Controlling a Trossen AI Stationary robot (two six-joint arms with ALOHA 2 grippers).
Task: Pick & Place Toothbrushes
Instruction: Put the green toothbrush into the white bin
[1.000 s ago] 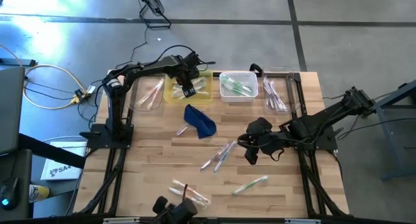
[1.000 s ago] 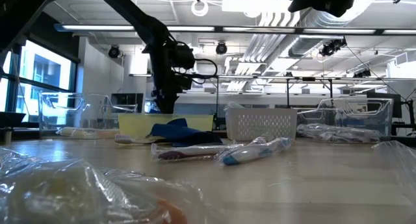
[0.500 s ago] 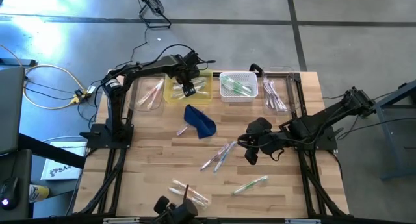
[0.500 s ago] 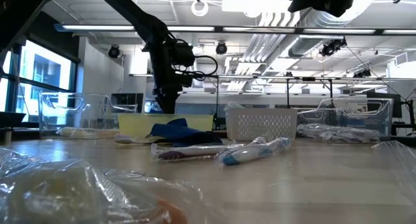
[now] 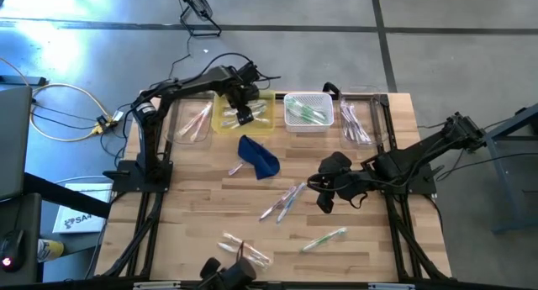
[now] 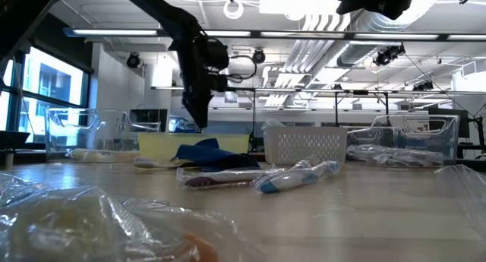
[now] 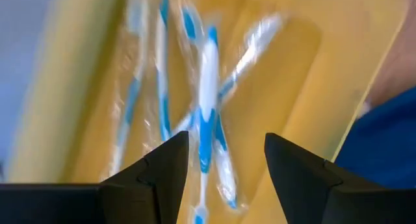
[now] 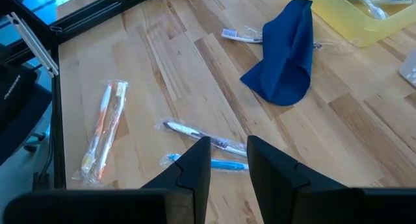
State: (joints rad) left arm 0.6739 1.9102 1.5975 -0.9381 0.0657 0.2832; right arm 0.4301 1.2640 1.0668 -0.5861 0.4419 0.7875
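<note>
Wooden table point(image 5: 210, 206) holds row of four bins along far edge. Yellow bin point(image 5: 225, 122) has blue-and-white wrapped toothbrushes point(image 7: 208, 100) lying inside. Left gripper point(image 5: 244, 116) hangs right over them, fingers spread, nothing pinched, so looks like drop-off step, imo. To do it clean: lift straight up, keep clear of bin wall, then head for loose toothbrushes point(image 5: 282, 202) mid-table. Dark blue pouch point(image 5: 259, 155) sits near bin, don't snag it. Right gripper point(image 5: 324, 195) waits toward right edge, fingers slightly apart, empty.
</note>
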